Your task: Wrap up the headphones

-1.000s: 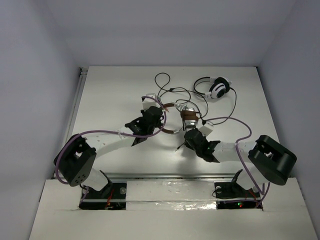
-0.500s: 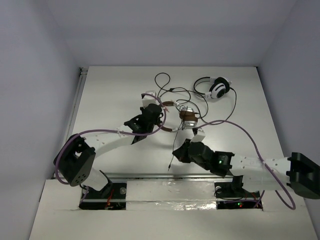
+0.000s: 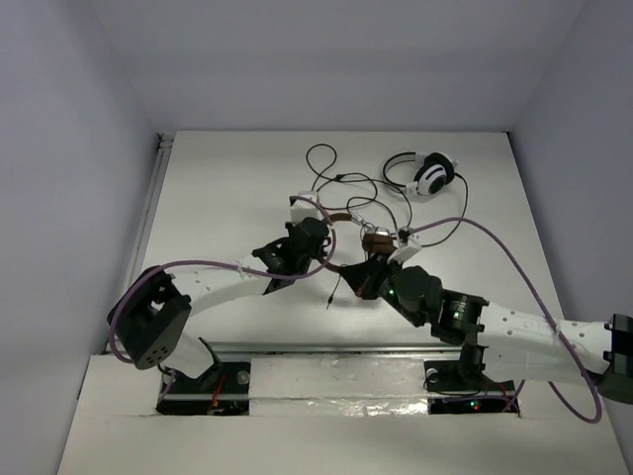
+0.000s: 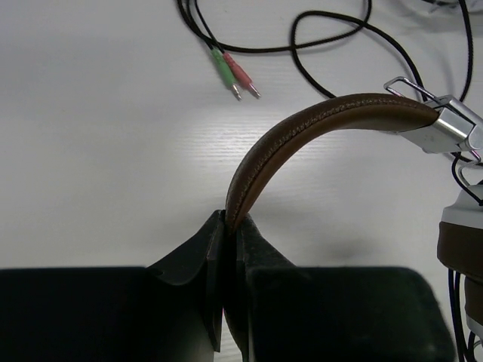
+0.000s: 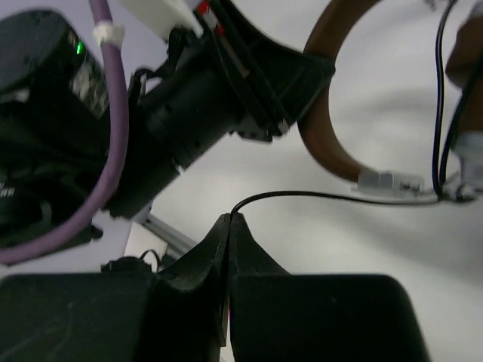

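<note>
The headphones (image 3: 374,240) have a brown headband (image 4: 317,124), a silver ear cup hinge (image 4: 453,124) and a thin black cable (image 5: 317,195). They sit mid-table between both grippers. My left gripper (image 3: 315,237) is shut on the headband; in the left wrist view the jaws (image 4: 230,220) pinch its lower end above the table. My right gripper (image 3: 356,277) is shut on the thin black cable; in the right wrist view the cable leaves the closed tips (image 5: 230,217) and runs right toward the headband (image 5: 324,143). A short cable end (image 3: 331,297) hangs below the right gripper.
White-and-black headphones (image 3: 431,174) lie at the back right, their black cable looping over the table (image 3: 321,163). Green and pink plugs (image 4: 235,75) lie beyond the left gripper. The left arm's wrist (image 5: 219,90) is close beside the right gripper. Walls enclose the table.
My right arm has swung out and stretched left and forward, carrying the cable toward the left gripper. The left gripper with the headband has shifted slightly right and nearer.
</note>
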`<state>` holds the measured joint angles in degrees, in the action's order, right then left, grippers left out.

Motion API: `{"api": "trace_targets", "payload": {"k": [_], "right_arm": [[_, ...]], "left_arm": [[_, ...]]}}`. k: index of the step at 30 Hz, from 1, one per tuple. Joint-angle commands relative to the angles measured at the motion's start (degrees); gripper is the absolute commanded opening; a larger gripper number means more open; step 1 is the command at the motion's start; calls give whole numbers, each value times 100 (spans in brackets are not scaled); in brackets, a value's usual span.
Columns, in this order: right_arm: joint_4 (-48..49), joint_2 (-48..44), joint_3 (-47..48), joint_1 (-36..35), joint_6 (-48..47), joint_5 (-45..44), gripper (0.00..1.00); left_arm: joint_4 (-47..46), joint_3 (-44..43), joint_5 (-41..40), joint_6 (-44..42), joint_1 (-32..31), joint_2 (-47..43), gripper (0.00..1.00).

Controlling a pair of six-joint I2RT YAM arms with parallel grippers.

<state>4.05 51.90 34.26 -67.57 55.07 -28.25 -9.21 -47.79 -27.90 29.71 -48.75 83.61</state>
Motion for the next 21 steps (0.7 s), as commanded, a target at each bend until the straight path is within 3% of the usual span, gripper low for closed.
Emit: {"api": "trace_targets", "payload": {"k": [1,8,13,21], "right_arm": [[692,127,441,-2,-251,-767,0],[1431,470,301,568,-59,-1648,0],[2256,804,-104,1140,460,-1622,0],[2433,1296,20,1720,1146,-1798,0]], "left_arm": [[-319,24,-312,254,-345,-47,0],[-142,138,-286,675,-732,-47,0],[15,165,-119,887,-951,-170,0],[306,-63,21,1089,-1233,-56,0]]}}
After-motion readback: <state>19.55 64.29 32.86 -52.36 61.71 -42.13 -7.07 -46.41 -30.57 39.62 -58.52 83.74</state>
